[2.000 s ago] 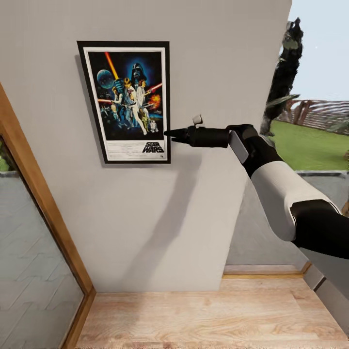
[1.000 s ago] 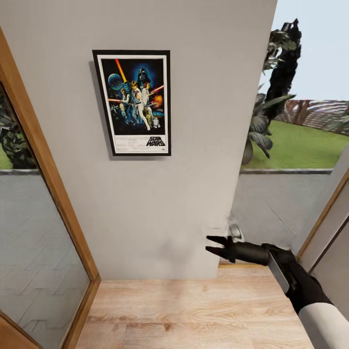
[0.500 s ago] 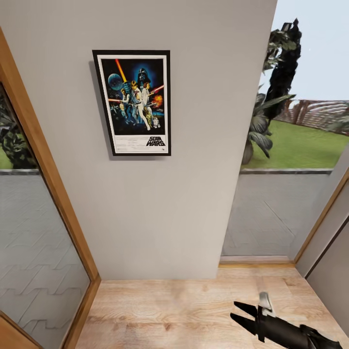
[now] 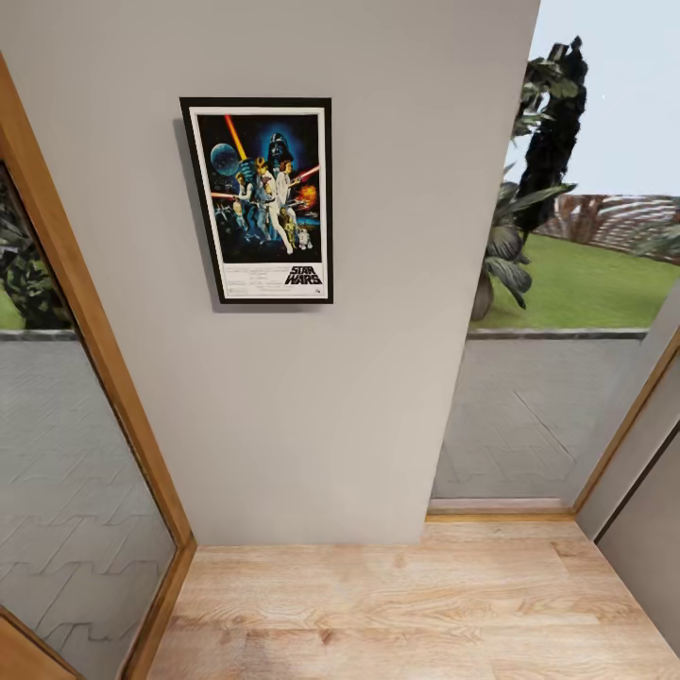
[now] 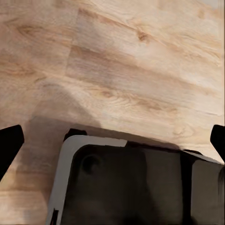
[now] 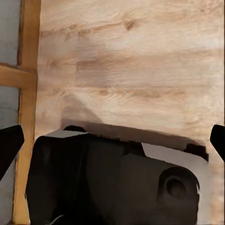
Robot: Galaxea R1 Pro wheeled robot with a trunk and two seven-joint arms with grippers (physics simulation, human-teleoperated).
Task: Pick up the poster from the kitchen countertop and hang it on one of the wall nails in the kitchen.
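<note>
Two black grippers, left (image 5: 112,140) and right (image 6: 112,138), hang with fingers spread wide and empty over the pale wood-plank floor (image 4: 397,604) as I look on from the controls. Above, the black-framed, white-bordered Star Wars poster (image 4: 260,200) sits upright against the plain grey wall (image 4: 378,331); by my reading, the hanging is done.

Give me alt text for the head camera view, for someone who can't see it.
A framed Star Wars poster hangs upright on a plain grey wall, above a light wooden floor. Wood-framed glass panels flank the wall, with a lawn and plants visible outside at the right.
</note>
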